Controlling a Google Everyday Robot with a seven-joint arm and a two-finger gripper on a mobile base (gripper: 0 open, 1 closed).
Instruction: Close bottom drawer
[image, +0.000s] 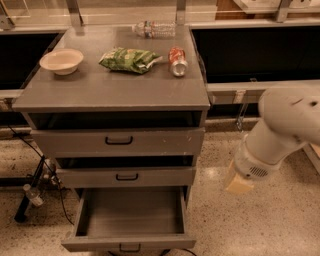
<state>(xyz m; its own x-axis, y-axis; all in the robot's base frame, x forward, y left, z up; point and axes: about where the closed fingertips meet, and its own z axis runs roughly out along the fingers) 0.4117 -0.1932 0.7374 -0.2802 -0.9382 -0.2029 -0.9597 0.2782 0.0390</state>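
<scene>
Presently, bottom drawer (131, 216) stands pulled out, front edge partly cropped; gripper (239, 183) hangs to its right, grip state indiscernible.

End effector (239, 183) right of bottom drawer (129, 217)

one high camera looks down on the cabinet (115, 95), pincer (239, 184) lower right.
</scene>
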